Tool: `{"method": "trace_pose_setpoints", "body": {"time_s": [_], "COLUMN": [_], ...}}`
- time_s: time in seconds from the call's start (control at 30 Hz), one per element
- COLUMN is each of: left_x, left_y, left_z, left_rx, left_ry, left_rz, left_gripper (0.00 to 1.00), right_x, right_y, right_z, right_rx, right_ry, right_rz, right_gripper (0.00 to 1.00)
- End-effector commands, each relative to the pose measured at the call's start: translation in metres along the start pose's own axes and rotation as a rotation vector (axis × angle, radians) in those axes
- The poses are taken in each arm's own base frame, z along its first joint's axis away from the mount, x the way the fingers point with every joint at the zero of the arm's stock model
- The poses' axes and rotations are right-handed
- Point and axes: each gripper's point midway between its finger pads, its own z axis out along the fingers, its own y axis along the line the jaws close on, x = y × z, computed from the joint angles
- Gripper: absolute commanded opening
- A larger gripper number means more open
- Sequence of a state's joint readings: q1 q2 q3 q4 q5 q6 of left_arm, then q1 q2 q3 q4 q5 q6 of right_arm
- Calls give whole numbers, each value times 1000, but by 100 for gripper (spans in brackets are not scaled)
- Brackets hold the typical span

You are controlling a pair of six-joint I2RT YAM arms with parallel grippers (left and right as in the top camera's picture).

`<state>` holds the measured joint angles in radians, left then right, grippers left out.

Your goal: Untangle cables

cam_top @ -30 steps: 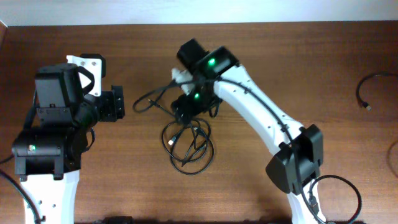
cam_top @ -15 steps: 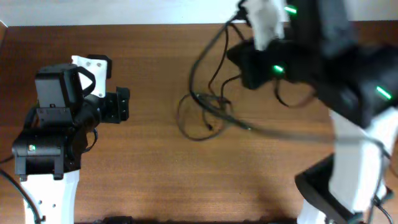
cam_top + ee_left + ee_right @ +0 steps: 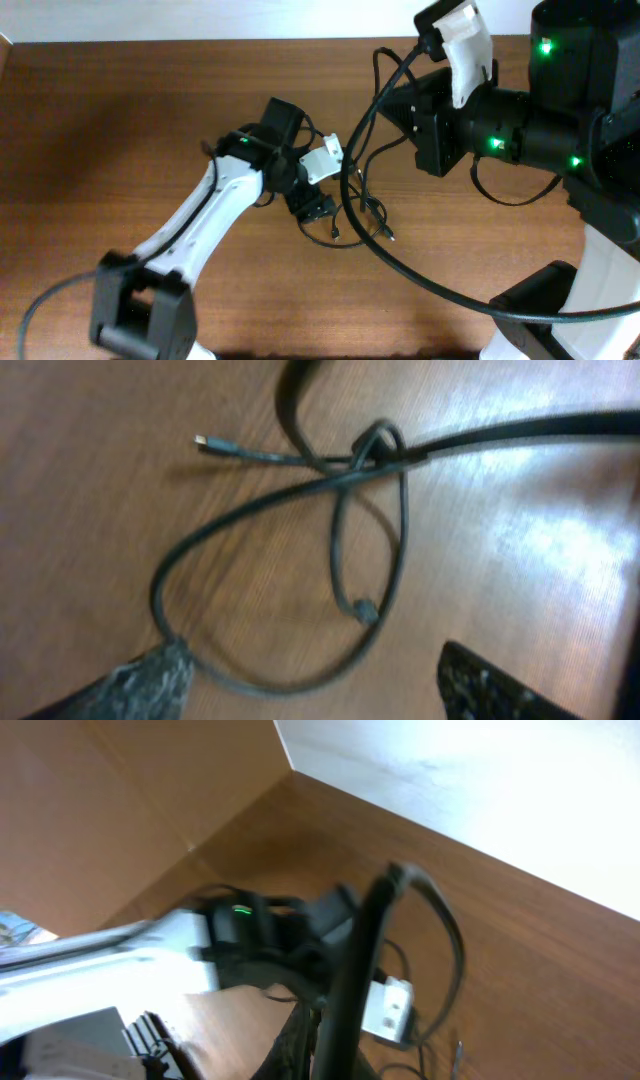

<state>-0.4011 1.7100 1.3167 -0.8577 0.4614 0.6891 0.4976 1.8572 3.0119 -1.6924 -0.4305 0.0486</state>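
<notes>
Overhead, the cables (image 3: 352, 215) lie as a small tangle of thin black loops at the middle of the table (image 3: 100, 130). One strand climbs from the tangle up and to the right, toward the right gripper (image 3: 420, 95). Left arm (image 3: 215, 215): stretched from the lower left corner to the centre, with the left gripper (image 3: 320, 688) low over the tangle's left side. Left wrist view: the jaws stand wide apart, one fingertip (image 3: 140, 680) at lower left and the other at lower right, with only wood and cable loops between them. The lower left fingertip sits at the outer loop, and contact cannot be judged. The loops cross at a knot (image 3: 380, 442) near the top of that view. A metallic plug (image 3: 205, 440) lies flat on the table, pointing left from the knot, and a second, darker plug end lies inside the largest loop. Right arm (image 3: 560, 120): high and close to the overhead camera at the upper right, well above the table. Right wrist view: blurred. A black strand runs up the middle of the frame with the left arm beyond it. The right fingers cannot be made out, so whether this gripper clamps the strand cannot be told.
</notes>
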Motion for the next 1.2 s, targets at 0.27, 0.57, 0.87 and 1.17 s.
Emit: {"method": "trace_pose_setpoints", "body": {"time_s": [0.27,0.57,0.87,1.17], "left_x": [-1,86,118,57], "left_y": [-1,89,121,68], "left_z": [117,73,45,39], "left_rx": [38,-200,-198,81], "left_ry": [75,296,217,-42], "left_rz": [195,-78,-303,-304], "left_gripper": [5,0,0,0], "right_x": [1,1,63,232], "right_y": [19,-173,-313,-495], "right_z": [-7,-102,-256,-210], "right_rx": [-88,950,1276,830], "right_ry": [-6,-173,-352,-113], "right_rz": [-15,315,751,1190], "right_gripper": [4,4,4,4]}}
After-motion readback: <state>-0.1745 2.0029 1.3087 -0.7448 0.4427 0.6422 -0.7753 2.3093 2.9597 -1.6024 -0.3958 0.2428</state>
